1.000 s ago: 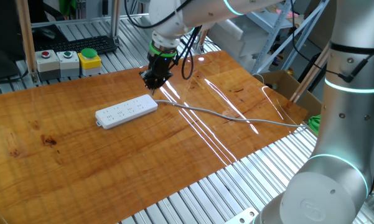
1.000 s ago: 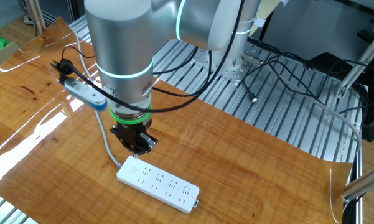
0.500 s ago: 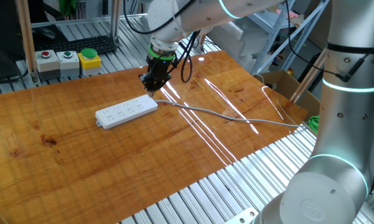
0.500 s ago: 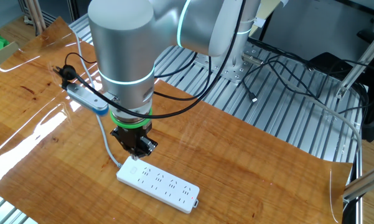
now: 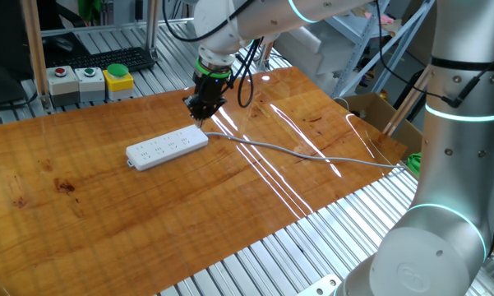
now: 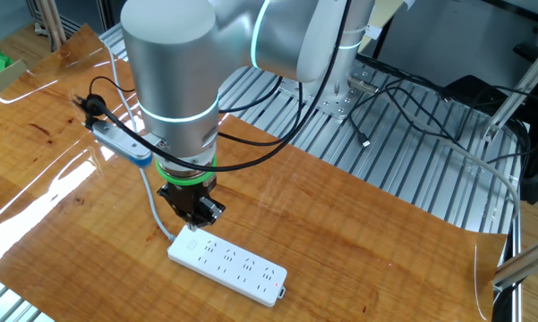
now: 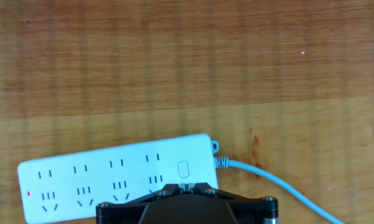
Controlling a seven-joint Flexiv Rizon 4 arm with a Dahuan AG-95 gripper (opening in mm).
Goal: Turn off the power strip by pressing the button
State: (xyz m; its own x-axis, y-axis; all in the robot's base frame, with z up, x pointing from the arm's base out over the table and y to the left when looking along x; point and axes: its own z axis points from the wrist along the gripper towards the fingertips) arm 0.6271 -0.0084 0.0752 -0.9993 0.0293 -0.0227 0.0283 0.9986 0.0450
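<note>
The white power strip (image 5: 166, 146) lies flat on the wooden table, also seen in the other fixed view (image 6: 226, 259) and the hand view (image 7: 112, 180). Its grey cable (image 5: 304, 154) runs off to the right. The small white button (image 7: 183, 169) sits at the corded end, just ahead of my fingertips. My gripper (image 7: 187, 186) hangs a little above that corded end (image 5: 200, 115) (image 6: 192, 225), pointing down. Its fingertips touch each other, holding nothing. A small red light (image 7: 28, 193) glows at the strip's far end.
Red (image 5: 60, 74), green (image 5: 89, 74) and yellow (image 5: 117, 76) button boxes and a black keyboard (image 5: 107, 57) stand at the table's back left. A small device with a blue end (image 6: 121, 134) is fixed to the arm's wrist. A cardboard box (image 5: 378, 111) stands at the right.
My gripper has shifted only slightly over the strip's corded end. The strip and cable have not moved.
</note>
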